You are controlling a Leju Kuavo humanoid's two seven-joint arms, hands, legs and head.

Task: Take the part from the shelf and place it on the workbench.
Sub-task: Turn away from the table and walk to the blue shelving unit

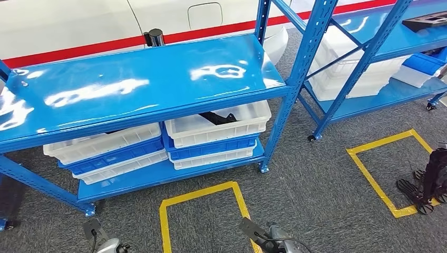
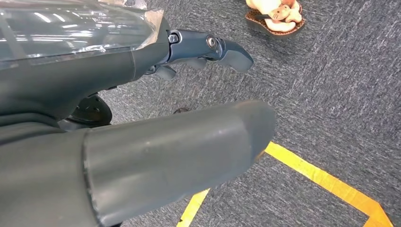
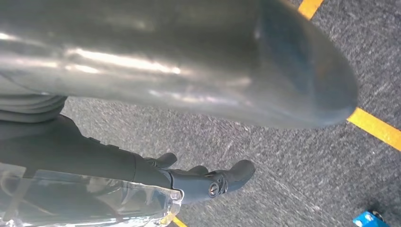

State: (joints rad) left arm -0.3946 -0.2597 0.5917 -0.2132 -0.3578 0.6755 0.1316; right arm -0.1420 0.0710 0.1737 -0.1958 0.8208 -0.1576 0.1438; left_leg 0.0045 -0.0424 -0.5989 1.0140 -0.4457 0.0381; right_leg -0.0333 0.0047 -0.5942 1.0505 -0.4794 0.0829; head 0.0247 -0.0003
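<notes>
A black part (image 1: pixel 219 117) lies in a white bin (image 1: pixel 221 126) on the lower level of the blue shelf (image 1: pixel 142 84), right of the middle. The bin rests on a stack of blue and white bins. Both of my arms hang low in front of the shelf, the left arm (image 1: pixel 99 238) and the right arm (image 1: pixel 263 237) at the bottom edge of the head view. My left hand (image 2: pixel 118 71) points at the carpet, its thumb and fingers (image 2: pixel 222 49) apart and holding nothing. My right hand (image 3: pixel 94 161) also hangs over the carpet, fingers (image 3: pixel 222 179) spread and empty.
A second stack of bins (image 1: pixel 105 150) sits left of the first. Another blue shelf (image 1: pixel 369 52) with white and blue bins stands at the right. Yellow tape squares (image 1: pixel 200 195) (image 1: pixel 379 174) mark the grey carpet. A black wheeled base (image 1: pixel 429 182) is at far right. A person's sandalled foot (image 2: pixel 276 14) is nearby.
</notes>
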